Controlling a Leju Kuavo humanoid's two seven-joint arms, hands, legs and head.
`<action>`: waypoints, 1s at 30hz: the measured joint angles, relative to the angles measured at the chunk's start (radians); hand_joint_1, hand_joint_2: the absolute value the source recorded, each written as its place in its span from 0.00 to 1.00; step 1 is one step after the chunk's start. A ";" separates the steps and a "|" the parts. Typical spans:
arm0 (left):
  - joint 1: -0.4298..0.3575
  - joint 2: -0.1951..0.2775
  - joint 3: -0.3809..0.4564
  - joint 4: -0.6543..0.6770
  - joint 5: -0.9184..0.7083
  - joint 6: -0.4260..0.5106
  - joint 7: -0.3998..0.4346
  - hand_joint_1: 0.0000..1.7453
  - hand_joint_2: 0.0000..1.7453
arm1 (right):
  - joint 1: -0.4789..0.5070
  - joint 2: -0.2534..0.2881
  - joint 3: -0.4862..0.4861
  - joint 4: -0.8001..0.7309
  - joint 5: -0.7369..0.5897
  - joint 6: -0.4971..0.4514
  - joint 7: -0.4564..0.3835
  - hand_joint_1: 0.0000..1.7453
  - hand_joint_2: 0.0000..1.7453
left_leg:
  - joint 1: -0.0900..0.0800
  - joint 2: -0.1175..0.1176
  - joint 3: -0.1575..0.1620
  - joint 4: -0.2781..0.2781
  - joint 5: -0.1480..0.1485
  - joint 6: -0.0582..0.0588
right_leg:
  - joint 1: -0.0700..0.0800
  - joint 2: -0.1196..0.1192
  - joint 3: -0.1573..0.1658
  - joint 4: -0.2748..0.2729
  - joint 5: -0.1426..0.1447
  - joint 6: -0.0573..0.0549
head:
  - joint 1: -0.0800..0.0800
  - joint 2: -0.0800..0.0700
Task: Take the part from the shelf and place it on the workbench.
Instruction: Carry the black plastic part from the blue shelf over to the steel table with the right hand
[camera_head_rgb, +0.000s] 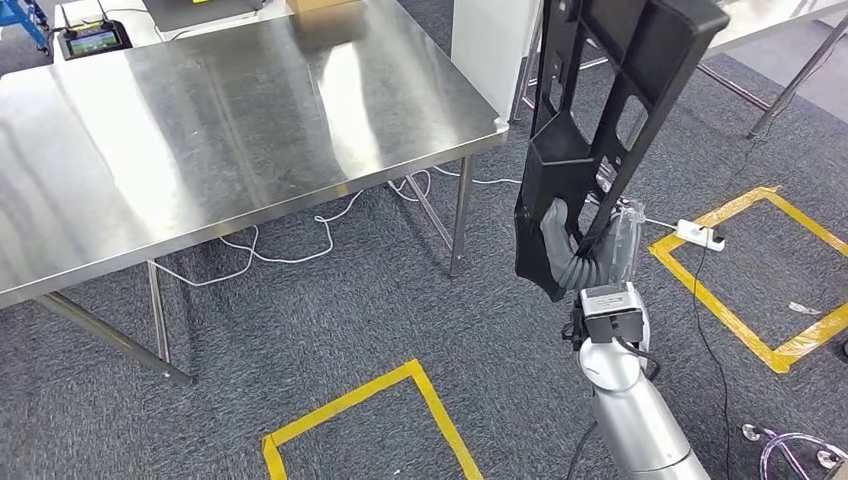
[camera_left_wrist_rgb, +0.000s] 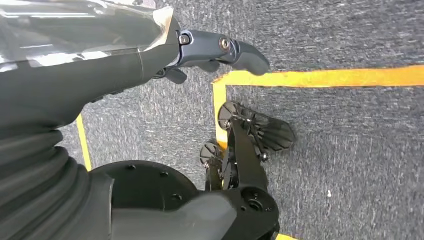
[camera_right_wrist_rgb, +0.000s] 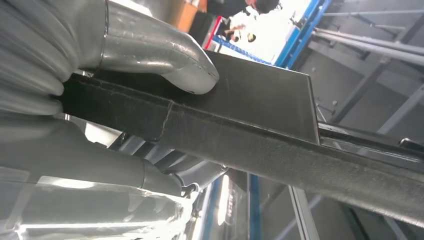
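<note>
While the right hand (camera_head_rgb: 572, 255) clasps the black part (camera_head_rgb: 610, 110) at its lower end, the part rises upright above the carpeted floor (camera_head_rgb: 350, 310), to the right of the workbench (camera_head_rgb: 200, 130) and apart from it. Surroundings, head view: the steel workbench fills the upper left; a small screen device (camera_head_rgb: 92, 41) lies at its far left corner and a cardboard box (camera_head_rgb: 320, 5) at its far edge. White cable (camera_head_rgb: 290, 250) trails on the floor beneath the bench, between its legs. A white panel (camera_head_rgb: 490, 45) stands just beyond the bench's right corner, close beside the part. Yellow tape squares (camera_head_rgb: 760, 270) mark the carpet to the right of the arm and also below the bench; a white power strip (camera_head_rgb: 698, 234) lies at the edge of the right-hand square. A second table's leg (camera_head_rgb: 795, 80) shows at the upper right.

Part and hand: the part is a long slotted frame, tilted slightly, its lower tip below the fingers. In the right wrist view the grey thumb (camera_right_wrist_rgb: 165, 55) presses on the part's flat face, with the fingers wrapped underneath the edge.

Left wrist view: the left hand (camera_left_wrist_rgb: 220, 52) hangs over the carpet, fingers loosely extended and holding nothing.
</note>
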 joint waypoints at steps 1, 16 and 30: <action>0.000 -0.001 0.001 0.000 0.001 -0.002 -0.001 0.00 1.00 | 0.001 -0.003 0.001 0.002 -0.004 0.002 -0.001 1.00 1.00 | -0.002 -0.002 0.001 -0.001 0.001 -0.004 | 0.001 0.000 0.000 0.001 -0.001 0.001 | 0.001 0.000; 0.001 -0.004 0.021 0.000 0.009 -0.008 -0.034 0.00 1.00 | -0.006 -0.030 0.006 0.029 -0.021 0.005 -0.011 1.00 1.00 | -0.017 -0.004 -0.001 -0.001 0.002 0.014 | -0.002 -0.001 0.003 -0.007 0.006 0.016 | 0.001 0.000; 0.001 -0.001 0.027 0.000 0.007 -0.035 -0.070 0.00 1.00 | -0.012 -0.050 0.015 0.043 -0.036 0.002 -0.011 1.00 1.00 | -0.016 -0.008 -0.003 -0.005 -0.004 0.036 | -0.018 -0.004 0.010 -0.006 0.016 0.032 | 0.001 0.000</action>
